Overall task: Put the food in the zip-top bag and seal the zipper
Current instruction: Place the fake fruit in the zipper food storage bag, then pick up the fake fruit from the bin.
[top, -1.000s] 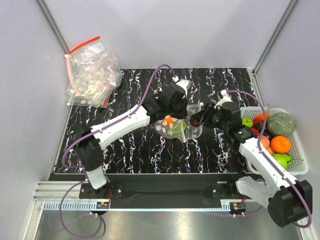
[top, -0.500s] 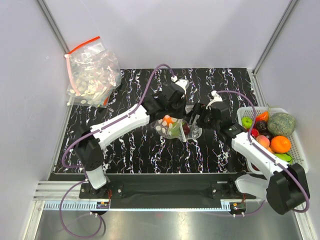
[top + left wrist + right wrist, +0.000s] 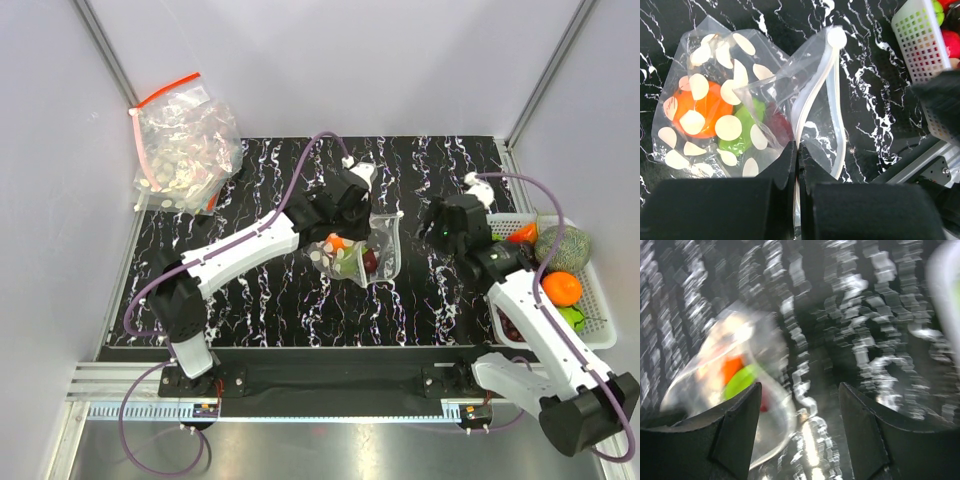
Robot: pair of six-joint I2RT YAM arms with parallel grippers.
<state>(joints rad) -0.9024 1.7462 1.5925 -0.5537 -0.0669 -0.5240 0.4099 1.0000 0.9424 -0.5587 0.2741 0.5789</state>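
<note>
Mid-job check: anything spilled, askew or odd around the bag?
Nothing spilled. On the zip-top bag, the zipper gapes unsealed, pinched at one edge by the left gripper; the right gripper is open and empty.

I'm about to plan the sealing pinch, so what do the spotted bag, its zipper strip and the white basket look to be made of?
Zip-top bag: thin clear plastic film, glossy, by its crinkles, glare and the food showing through; the white spots look printed. Zipper: thicker pale, semi-opaque plastic strip, holding a smooth curve. Basket: white rigid moulded plastic, likely, from its even grid of holes.
</note>
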